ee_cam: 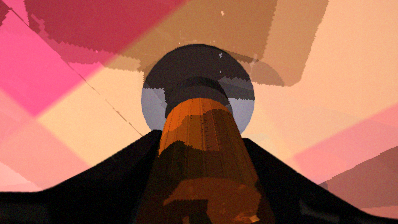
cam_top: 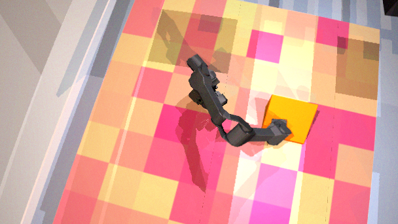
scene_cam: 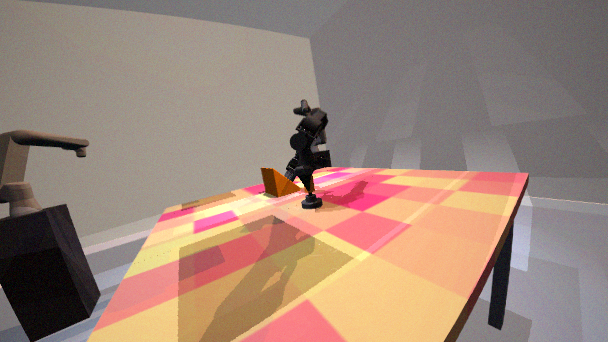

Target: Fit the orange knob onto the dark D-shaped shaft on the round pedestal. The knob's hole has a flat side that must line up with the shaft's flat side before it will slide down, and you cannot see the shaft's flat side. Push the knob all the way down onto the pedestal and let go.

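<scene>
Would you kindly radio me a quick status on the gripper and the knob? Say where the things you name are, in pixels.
Gripper (scene_cam: 310, 186) (ee_cam: 200, 141) shut on orange knob (scene_cam: 312, 183) (ee_cam: 200, 130). Knob above round pedestal (scene_cam: 312, 202) (ee_cam: 197, 62), full seating unconfirmed. Nothing seen in the way; orange wedge (cam_top: 296, 114) (scene_cam: 275, 184) stands off to one side.

Wedge block (cam_top: 296, 114) (scene_cam: 276, 183) beside arm's base, pedestal (scene_cam: 312, 202) (ee_cam: 195, 60) beneath knob (scene_cam: 312, 184) (ee_cam: 200, 135), on table (cam_top: 131, 183) (scene_cam: 400, 265)
</scene>
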{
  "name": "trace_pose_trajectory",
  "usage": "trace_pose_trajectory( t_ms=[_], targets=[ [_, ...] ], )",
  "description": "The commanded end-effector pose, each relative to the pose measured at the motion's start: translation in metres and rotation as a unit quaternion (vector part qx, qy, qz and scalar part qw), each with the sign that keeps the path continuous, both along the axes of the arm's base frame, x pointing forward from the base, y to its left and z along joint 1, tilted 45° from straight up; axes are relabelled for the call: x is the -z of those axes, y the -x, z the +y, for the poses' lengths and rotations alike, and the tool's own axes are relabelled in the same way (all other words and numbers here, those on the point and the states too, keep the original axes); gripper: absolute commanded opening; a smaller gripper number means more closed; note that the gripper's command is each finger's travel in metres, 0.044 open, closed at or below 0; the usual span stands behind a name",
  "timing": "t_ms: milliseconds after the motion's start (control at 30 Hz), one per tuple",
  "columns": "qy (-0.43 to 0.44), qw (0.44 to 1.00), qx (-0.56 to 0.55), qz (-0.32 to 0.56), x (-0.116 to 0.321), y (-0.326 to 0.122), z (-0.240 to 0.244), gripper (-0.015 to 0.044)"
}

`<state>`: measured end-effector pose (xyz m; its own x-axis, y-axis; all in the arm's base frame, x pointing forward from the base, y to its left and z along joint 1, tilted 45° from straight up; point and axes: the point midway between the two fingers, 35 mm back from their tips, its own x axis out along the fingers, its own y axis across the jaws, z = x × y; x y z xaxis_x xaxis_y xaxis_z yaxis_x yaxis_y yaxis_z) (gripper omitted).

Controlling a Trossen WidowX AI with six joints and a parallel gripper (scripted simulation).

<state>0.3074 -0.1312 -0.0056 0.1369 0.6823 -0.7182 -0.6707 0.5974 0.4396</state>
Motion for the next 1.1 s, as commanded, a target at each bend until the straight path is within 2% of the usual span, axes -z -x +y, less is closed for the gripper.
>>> trace_pose_trajectory(
  t_ms=[0, 1067],
  targets=[
    [-0.001, 1.000, 0.002, 0.004, -0.0003, 0.0012, 0.0009, 0.0000],
    [0.005, 0.999, -0.029, -0.026, -0.0007, -0.0031, -0.0031, 0.0000]
  ],
)
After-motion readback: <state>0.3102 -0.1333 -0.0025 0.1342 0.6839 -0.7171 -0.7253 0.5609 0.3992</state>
